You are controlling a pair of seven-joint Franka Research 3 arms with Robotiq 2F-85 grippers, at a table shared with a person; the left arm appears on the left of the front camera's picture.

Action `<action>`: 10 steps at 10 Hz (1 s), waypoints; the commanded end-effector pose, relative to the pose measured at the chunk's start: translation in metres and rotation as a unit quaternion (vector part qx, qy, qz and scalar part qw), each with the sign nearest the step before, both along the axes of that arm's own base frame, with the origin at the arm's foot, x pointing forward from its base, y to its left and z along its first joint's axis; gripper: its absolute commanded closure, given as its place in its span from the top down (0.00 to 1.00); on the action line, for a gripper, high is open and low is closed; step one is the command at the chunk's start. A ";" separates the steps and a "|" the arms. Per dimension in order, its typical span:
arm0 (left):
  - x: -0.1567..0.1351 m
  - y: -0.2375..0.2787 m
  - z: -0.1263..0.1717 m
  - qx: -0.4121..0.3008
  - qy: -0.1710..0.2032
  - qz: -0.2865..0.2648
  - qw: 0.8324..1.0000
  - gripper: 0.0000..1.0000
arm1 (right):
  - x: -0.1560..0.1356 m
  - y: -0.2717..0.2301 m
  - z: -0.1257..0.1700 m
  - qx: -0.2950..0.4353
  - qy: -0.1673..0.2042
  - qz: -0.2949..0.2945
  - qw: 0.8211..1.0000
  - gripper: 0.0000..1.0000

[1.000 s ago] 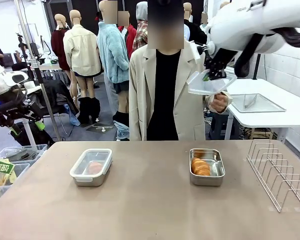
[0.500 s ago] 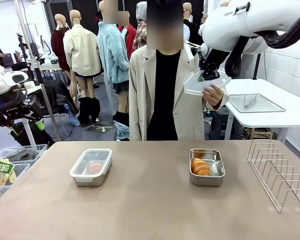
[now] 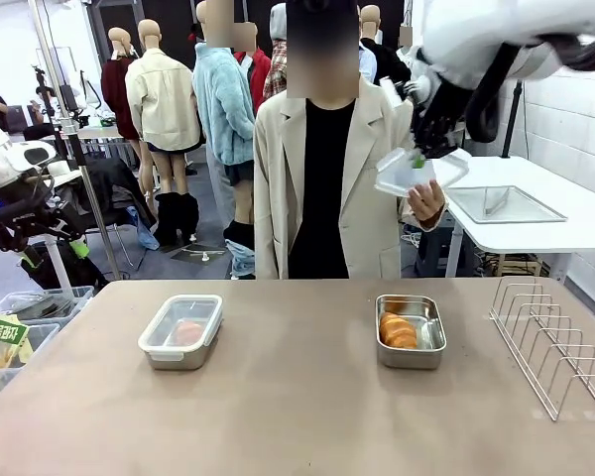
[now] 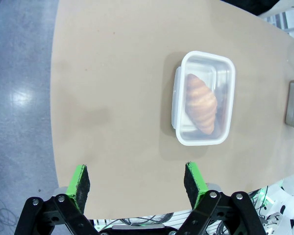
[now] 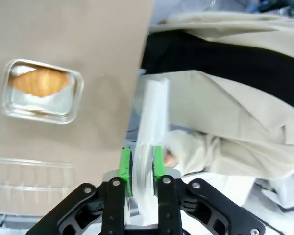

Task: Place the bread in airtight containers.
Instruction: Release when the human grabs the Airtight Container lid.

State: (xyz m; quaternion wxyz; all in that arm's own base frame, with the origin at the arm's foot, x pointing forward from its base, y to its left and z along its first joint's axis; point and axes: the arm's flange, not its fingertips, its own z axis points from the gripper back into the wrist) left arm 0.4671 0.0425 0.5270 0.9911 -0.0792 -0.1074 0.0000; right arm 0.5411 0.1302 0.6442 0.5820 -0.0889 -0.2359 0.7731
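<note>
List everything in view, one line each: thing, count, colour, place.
Tins: two, shiny steel; lidded tin table left, open tin table right.
Croissants: two, golden-orange; one under the clear lid, one in the open tin.
Loose lid: one, clear, in the air at the far right, between gripper and hand.
Wire rack: one, silver, table's right edge.
Table: one, brown.
Person's hand: one, under the loose lid.
Left gripper: open, above the table.
Right gripper: green pads around the loose lid.
</note>
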 end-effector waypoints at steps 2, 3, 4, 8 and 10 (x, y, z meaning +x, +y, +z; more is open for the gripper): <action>0.000 0.002 0.002 0.008 0.000 0.001 1.000 1.00 | -0.040 -0.059 0.026 0.027 0.087 0.032 0.995 1.00; 0.000 0.002 0.002 0.008 0.000 0.001 1.000 1.00 | -0.048 -0.076 0.019 0.034 0.115 0.040 0.992 1.00; 0.000 0.002 0.002 0.008 0.000 0.001 1.000 1.00 | -0.054 -0.092 0.010 0.041 0.138 0.053 0.988 1.00; 0.000 0.002 0.002 0.008 0.000 0.001 1.000 1.00 | -0.068 -0.138 -0.040 0.084 0.171 0.015 0.982 1.00; 0.000 0.002 0.002 0.008 0.000 0.001 1.000 1.00 | -0.078 -0.151 -0.057 0.096 0.173 0.012 0.980 1.00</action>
